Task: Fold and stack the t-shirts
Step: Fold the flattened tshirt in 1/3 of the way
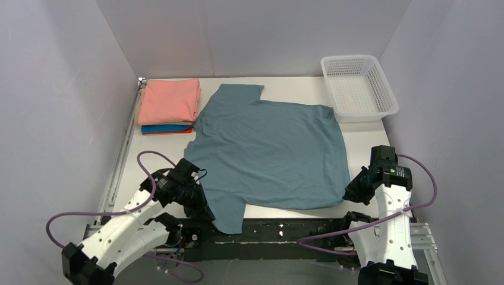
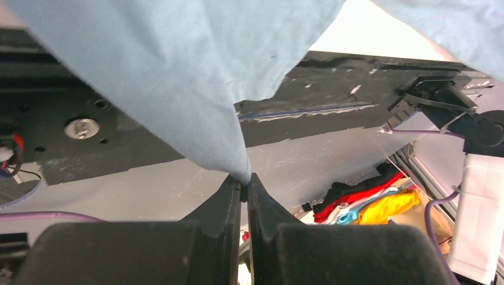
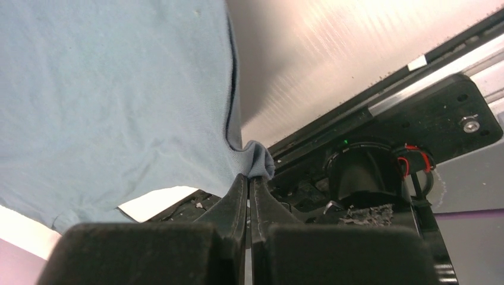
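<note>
The big blue-grey shirt (image 1: 270,151) lies spread flat in the middle of the table (image 1: 368,139). The left gripper (image 2: 243,181) pinches its near left edge. The right gripper (image 3: 248,178) pinches its near right corner. The folded shirts (image 1: 169,101) sit far left and the basket (image 1: 350,58) far right.

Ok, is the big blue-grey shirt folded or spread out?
Spread out: the blue-grey t-shirt lies opened across the table, both sleeves showing, no fold in it.
</note>
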Robot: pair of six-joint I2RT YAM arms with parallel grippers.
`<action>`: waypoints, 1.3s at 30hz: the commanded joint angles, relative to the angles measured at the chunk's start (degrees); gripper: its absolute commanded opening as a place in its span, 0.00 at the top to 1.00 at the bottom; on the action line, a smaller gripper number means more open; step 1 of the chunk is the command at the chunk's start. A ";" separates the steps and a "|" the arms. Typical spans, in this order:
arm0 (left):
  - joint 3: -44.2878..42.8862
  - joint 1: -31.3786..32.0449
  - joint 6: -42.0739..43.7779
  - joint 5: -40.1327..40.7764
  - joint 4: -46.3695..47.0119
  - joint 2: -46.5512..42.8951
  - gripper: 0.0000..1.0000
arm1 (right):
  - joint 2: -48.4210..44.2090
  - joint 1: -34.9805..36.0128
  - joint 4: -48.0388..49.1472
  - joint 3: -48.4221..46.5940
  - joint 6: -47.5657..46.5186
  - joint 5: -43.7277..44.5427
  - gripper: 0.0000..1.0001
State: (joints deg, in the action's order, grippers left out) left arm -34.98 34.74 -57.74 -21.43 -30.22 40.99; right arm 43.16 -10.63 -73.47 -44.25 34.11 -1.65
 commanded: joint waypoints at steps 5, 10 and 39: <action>-14.16 -0.36 6.53 2.76 4.98 18.54 1.00 | 7.54 0.09 7.90 -1.59 -2.73 -2.05 0.99; -26.50 -2.47 8.95 12.97 1.92 27.68 1.00 | 13.16 0.09 10.61 -5.64 -2.08 -3.42 0.99; -42.11 -23.06 20.05 5.24 21.14 44.55 1.00 | 36.21 0.09 20.47 -21.92 -4.43 -4.08 0.99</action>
State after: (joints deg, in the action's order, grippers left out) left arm -74.72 13.41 -40.18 -13.17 -8.82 83.02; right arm 78.00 -10.59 -56.12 -63.20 32.01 -4.27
